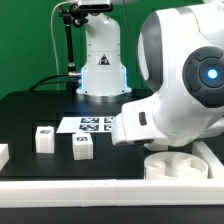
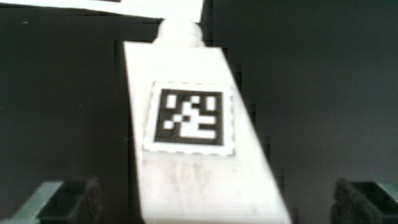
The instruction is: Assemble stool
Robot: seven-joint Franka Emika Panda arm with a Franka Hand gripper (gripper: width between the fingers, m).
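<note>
In the wrist view a white blocky leg (image 2: pixel 192 150) with a black-and-white tag (image 2: pixel 191 116) lies on the black table, tapering away from the camera. My gripper (image 2: pixel 210 205) is open and straddles its wide end. A dark finger (image 2: pixel 63 200) stands on either side, each with a gap to the leg. In the exterior view the arm's white hand (image 1: pixel 140 125) hides most of this leg and the fingers. The round disc seat (image 1: pixel 180 165) lies at the exterior view's lower right. Two more tagged legs (image 1: pixel 44 138) (image 1: pixel 82 147) stand at the left.
The marker board (image 1: pixel 95 124) lies flat in front of the robot base (image 1: pixel 100 70). Another white part (image 1: pixel 3 155) shows at the exterior view's left edge. A long white border rail (image 1: pixel 80 190) runs along the table's front edge.
</note>
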